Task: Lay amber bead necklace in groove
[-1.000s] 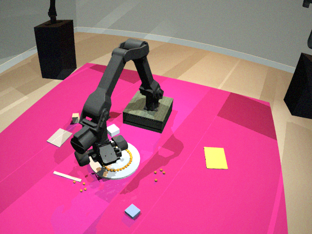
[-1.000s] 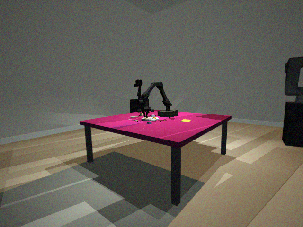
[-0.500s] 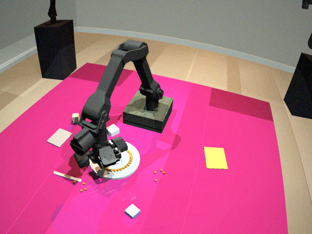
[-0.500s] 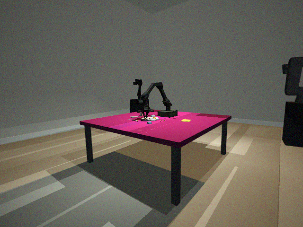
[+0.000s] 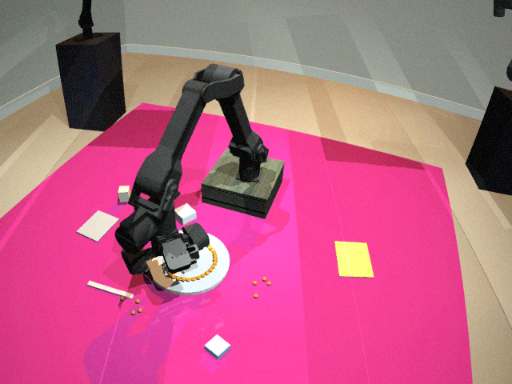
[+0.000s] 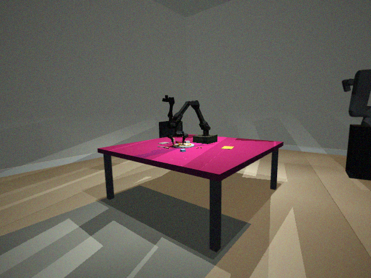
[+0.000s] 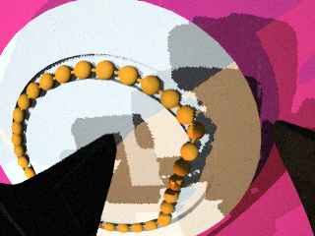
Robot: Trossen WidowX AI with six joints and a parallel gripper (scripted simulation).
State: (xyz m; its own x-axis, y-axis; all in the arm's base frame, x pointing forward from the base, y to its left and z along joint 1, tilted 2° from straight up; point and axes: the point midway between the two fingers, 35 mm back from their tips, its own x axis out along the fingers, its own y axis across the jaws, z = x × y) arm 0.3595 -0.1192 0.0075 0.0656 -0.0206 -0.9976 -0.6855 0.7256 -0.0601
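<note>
The amber bead necklace [image 5: 188, 279] [image 7: 105, 70] lies as a loop on the round pale bead board [image 5: 222, 264] [image 6: 192, 146] [image 7: 98, 25]. In the wrist view its upper and left beads follow the groove. On the right, several beads run in a nearly straight line inside the curve of the groove, and a stretch of groove shows bare outside them. My gripper [image 6: 178, 145] [image 7: 198, 136] is wide open low over the board, one finger inside the loop and the other beyond the board's right edge in the wrist view. The left finger hides the loop's lower left part.
Loose amber beads lie left [image 5: 138, 301] and right [image 5: 264, 278] of the board's front. A pale stick [image 5: 109, 289], beige square [image 5: 98, 226], cream block [image 5: 124, 194], white block [image 5: 186, 214], pale blue block [image 5: 217, 346] and yellow square [image 5: 354, 259] lie around on the pink table.
</note>
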